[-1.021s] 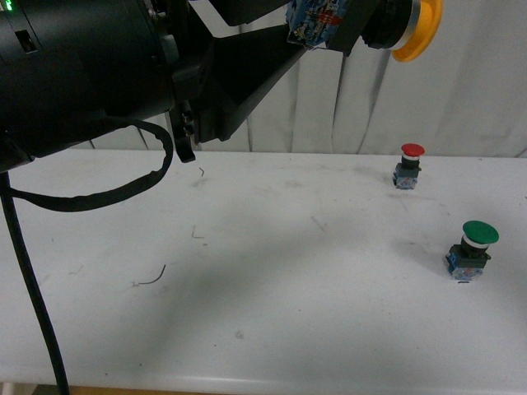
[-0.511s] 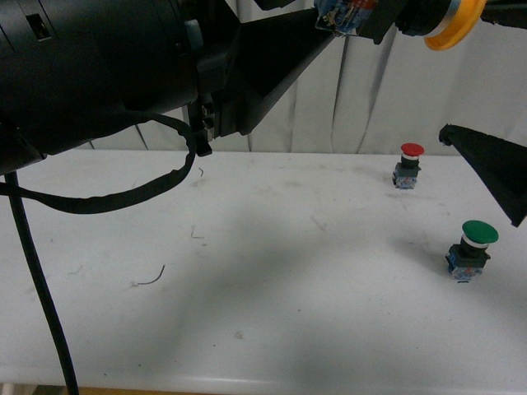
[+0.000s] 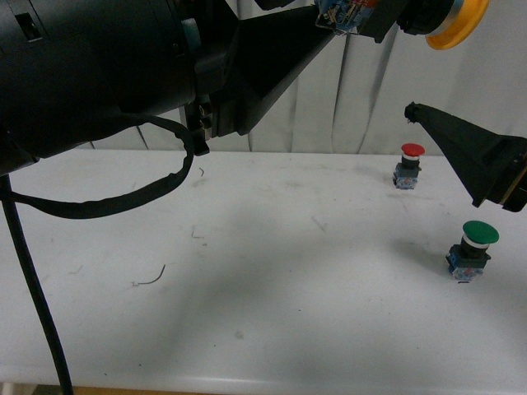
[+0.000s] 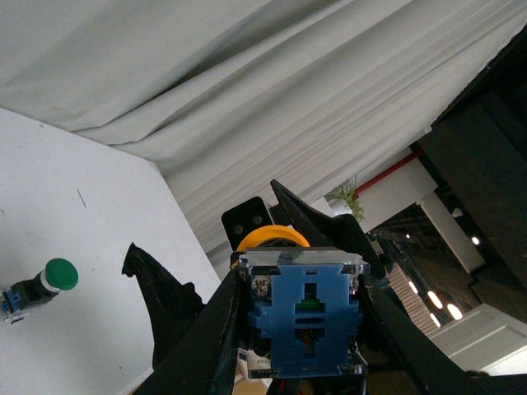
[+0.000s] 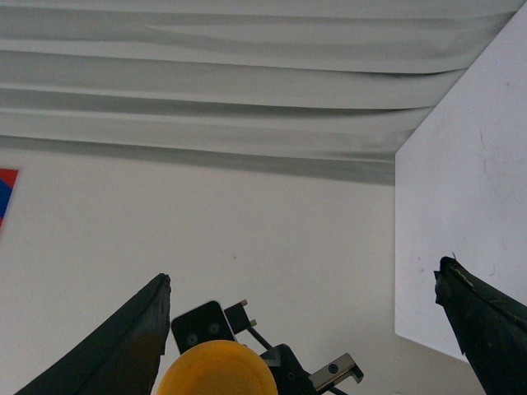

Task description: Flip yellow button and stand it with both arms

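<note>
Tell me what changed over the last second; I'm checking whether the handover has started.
The right gripper, open, came in from the right edge of the front view and moved up-left toward the yellow button. The left gripper, shut on it, carried it slightly right. The red button and the green button stayed put.

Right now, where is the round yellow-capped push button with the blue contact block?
Front view, top right of centre: the yellow button hangs clamped in the left end effector, high above the white table and red-capped button.
</note>
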Robot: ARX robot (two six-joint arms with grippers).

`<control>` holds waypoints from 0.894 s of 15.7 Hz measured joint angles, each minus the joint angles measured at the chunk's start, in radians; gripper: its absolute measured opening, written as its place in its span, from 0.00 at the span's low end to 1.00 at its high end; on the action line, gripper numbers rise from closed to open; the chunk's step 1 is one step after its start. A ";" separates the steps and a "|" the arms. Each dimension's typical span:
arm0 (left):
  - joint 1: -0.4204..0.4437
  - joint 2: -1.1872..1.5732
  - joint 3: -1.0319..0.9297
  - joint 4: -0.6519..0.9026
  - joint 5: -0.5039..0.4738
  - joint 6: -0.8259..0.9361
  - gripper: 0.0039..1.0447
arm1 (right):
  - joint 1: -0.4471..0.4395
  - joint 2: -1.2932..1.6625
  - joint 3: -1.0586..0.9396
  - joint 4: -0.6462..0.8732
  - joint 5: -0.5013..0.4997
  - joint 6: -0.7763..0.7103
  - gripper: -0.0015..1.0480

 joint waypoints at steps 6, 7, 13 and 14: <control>-0.017 -0.002 -0.008 0.000 -0.017 0.024 0.32 | 0.080 -0.039 -0.002 -0.003 -0.018 0.016 0.94; -0.016 0.001 -0.008 0.000 -0.019 0.025 0.32 | 0.079 -0.061 -0.007 0.001 -0.018 0.016 0.94; -0.018 0.021 -0.008 0.000 -0.028 0.024 0.32 | 0.103 -0.066 -0.008 0.002 -0.029 0.011 0.94; -0.018 0.021 -0.008 0.000 -0.027 0.024 0.32 | 0.105 -0.058 -0.002 -0.002 -0.024 0.011 0.94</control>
